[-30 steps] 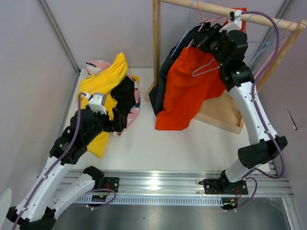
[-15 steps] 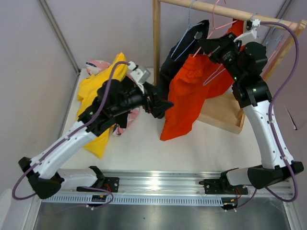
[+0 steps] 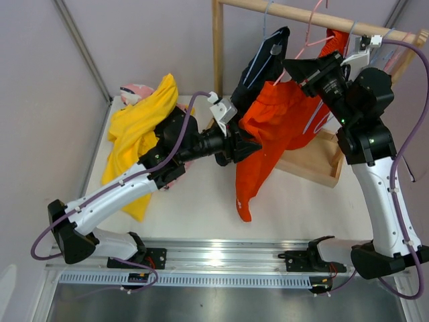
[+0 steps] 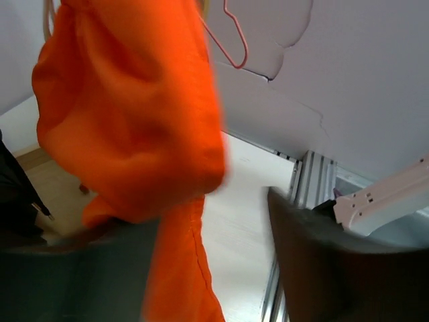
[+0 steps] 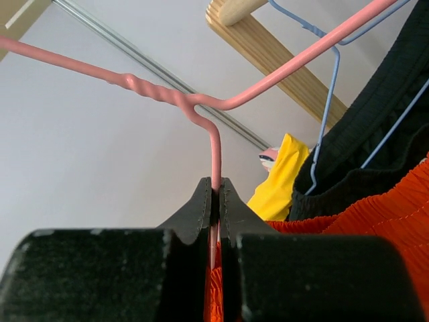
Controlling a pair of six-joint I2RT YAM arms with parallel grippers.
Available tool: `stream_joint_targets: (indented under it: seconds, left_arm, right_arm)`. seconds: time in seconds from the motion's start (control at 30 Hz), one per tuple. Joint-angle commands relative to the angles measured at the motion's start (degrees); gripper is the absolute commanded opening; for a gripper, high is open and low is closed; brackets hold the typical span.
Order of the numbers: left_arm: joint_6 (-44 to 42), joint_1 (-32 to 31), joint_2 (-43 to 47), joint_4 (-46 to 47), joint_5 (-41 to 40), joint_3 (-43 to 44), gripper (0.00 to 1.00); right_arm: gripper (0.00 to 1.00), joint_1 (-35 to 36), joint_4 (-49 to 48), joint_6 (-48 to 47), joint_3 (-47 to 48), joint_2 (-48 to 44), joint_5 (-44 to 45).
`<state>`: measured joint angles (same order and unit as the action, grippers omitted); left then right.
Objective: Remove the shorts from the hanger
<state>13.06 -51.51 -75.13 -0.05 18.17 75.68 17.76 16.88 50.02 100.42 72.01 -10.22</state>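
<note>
Orange-red shorts (image 3: 268, 127): my right end effector (image 5: 215, 191) clamps the pink hanger (image 5: 214, 144) steady; left end effector (image 4: 194, 221), spread, straddles cloth for pulling.

Heap of shorts (image 3: 137, 127) on table (image 3: 201, 201) left; hanging shorts (image 3: 268, 134) under rack rail (image 3: 288, 11) right-rear.

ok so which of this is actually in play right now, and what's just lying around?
In play:
- orange-red shorts on the pink hanger
- right gripper, shut on that hanger's wire
- left gripper, open at the cloth
- dark shorts on the blue hanger, not yet removed

Lying about:
- yellow shorts, pink printed shorts, black shorts, heaped on the table
- wooden rack
</note>
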Motion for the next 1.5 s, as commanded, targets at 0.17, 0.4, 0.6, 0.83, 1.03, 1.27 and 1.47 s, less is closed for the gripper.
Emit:
stream_joint_targets:
  seconds: [0.17,0.4,0.6,0.83,1.03,1.27,1.47]
  left_arm:
    - [-1.90,-0.35,2.62,4.54,-5.51,-1.76,0.13]
    - [-1.90,-0.44,5.87,3.31,-6.75,-3.34,0.99]
    - [-0.93,-1.31,12.46,3.66,-7.45,-7.91,0.99]
    - [-2.77,-1.32,13.61,1.73,-9.21,-6.69,0.99]
    - [-3.22,-1.32,11.42,3.57,-8.42,-5.46,0.99]
    - [-1.99,-1.32,5.88,6.30,-7.98,-3.36,0.04]
    - [0.12,-3.41,9.73,6.56,-10.78,-8.86,0.00]
  right_arm:
    - [0.00,-0.44,-2.13,4.38,4.69,-4.95,-4.28]
    - [0.00,-0.97,-0.89,6.14,4.61,-5.74,-5.52]
    - [0.00,-1.06,-0.10,5.79,4.17,-6.09,-5.07]
    - [0.00,-1.06,-0.72,7.29,3.29,-6.09,-5.86]
    - [0.00,-1.06,-0.89,8.08,3.38,-6.09,-6.83]
    - [0.00,-1.06,-0.80,8.96,3.11,-6.44,-7.62]
    - [0.00,-3.95,-0.27,9.65,2.41,-5.48,-9.38]
